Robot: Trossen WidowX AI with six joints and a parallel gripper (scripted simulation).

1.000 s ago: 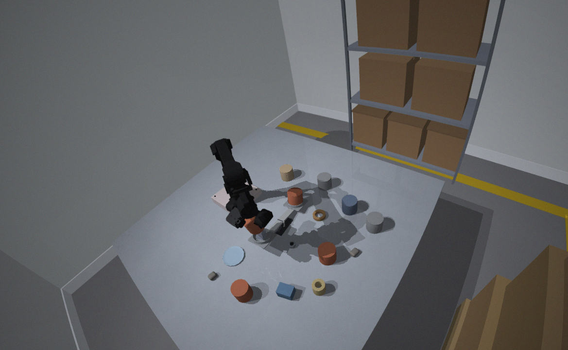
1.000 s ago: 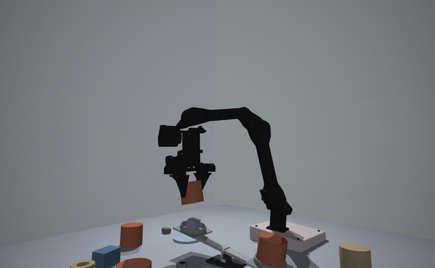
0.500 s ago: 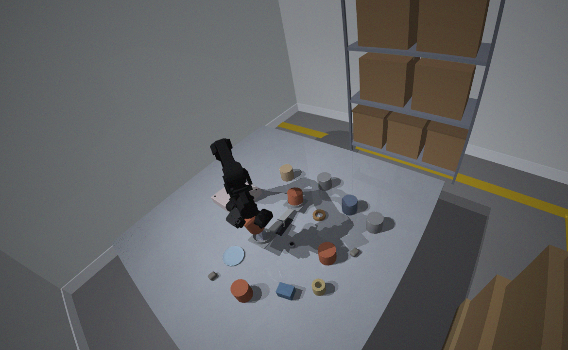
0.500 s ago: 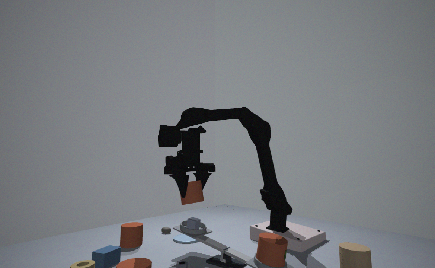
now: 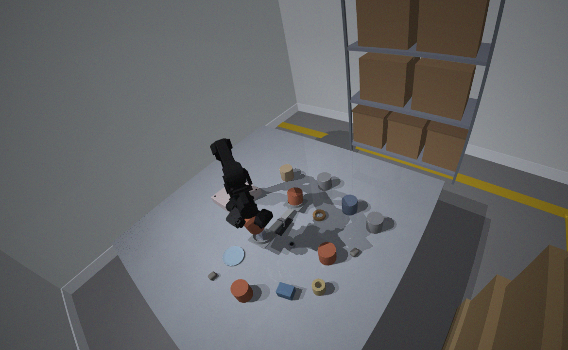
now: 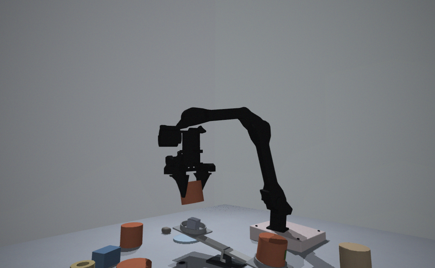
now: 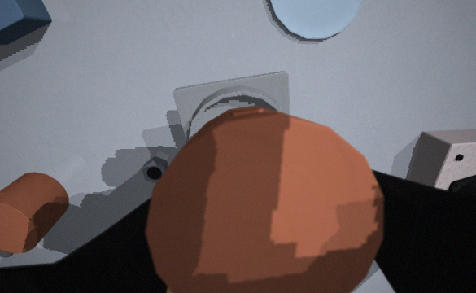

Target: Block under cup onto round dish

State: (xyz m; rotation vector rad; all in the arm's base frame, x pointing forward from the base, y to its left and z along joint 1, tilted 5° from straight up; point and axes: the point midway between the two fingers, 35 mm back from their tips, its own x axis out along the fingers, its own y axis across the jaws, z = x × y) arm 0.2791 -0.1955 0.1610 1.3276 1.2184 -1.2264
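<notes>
— Grey table (image 5: 181,243), near side first: where's the dish (image 5: 233,255)?

— Close by the balance (image 6: 208,240). Just past it the block (image 6: 194,222) sits bared on the raised end.

— And the gripper (image 6: 192,186)?

— Clamped on the cup (image 6: 192,193), tilted, hanging right over the block.

— Risk?

— It could drop onto the block, or drift over the dish. Farther back, a swing might nudge the second cup (image 6: 271,249).

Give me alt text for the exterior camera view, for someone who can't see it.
A black robot arm's gripper holds an orange cup tilted in the air above a small grey block sitting uncovered on one end of a balance. A second orange cup stands on the other end.
</notes>
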